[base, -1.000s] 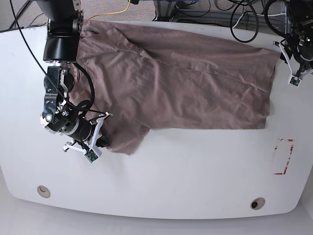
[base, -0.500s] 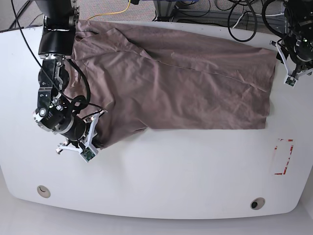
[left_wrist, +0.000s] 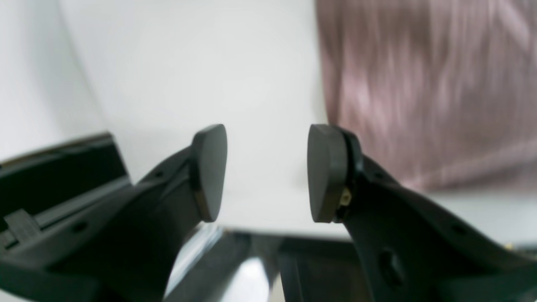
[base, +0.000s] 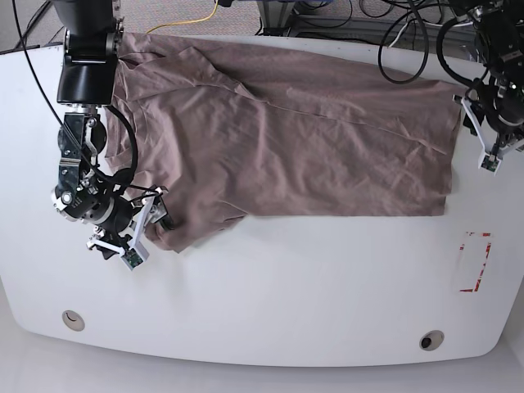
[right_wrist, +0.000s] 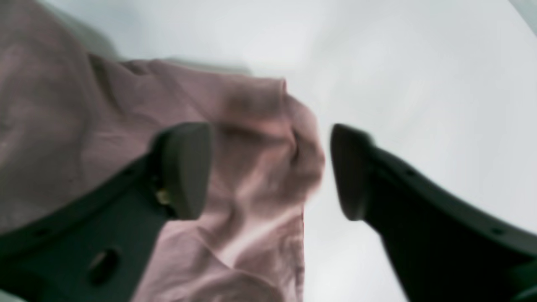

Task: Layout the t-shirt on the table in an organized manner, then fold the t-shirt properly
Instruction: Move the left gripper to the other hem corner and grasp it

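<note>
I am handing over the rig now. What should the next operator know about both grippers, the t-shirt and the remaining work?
Left gripper: jaws open, holding nothing.
Right gripper: jaws open, above a corner of the shirt.
Shirt: spread across the far part of the table, wrinkled.
Done: mostly laid out.
Left: probably smooth it, then finish folding.

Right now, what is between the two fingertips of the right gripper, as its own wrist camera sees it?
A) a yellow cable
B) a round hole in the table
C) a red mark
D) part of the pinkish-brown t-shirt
D: the right wrist view shows the wrinkled t-shirt in the gap between the spread fingertips of the right gripper.
</note>
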Robot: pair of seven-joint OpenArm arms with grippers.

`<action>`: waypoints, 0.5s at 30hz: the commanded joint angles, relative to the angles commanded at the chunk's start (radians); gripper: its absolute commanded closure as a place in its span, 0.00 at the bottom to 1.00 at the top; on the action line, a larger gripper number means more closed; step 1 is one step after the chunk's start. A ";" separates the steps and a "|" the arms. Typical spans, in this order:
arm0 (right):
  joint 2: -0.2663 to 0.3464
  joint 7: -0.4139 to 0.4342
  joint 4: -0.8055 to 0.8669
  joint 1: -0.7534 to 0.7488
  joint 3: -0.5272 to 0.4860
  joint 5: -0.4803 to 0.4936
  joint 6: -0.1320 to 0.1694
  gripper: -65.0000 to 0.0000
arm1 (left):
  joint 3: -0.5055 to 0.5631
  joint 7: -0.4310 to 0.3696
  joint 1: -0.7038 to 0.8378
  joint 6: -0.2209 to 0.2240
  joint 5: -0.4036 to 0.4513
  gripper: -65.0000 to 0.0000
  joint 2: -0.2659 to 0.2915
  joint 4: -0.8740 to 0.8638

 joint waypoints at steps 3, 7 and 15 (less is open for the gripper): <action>0.000 0.000 0.054 -0.031 0.031 0.000 0.000 0.00 | 0.000 -0.003 -0.084 0.000 0.000 0.55 0.000 -0.038; -0.009 -0.003 0.120 -0.051 0.071 0.000 0.000 0.00 | 0.002 -0.031 -0.184 0.000 -0.002 0.55 0.009 -0.126; -0.011 -0.023 0.126 -0.078 0.072 0.000 0.000 0.00 | 0.005 -0.152 -0.334 0.000 0.000 0.55 0.026 -0.371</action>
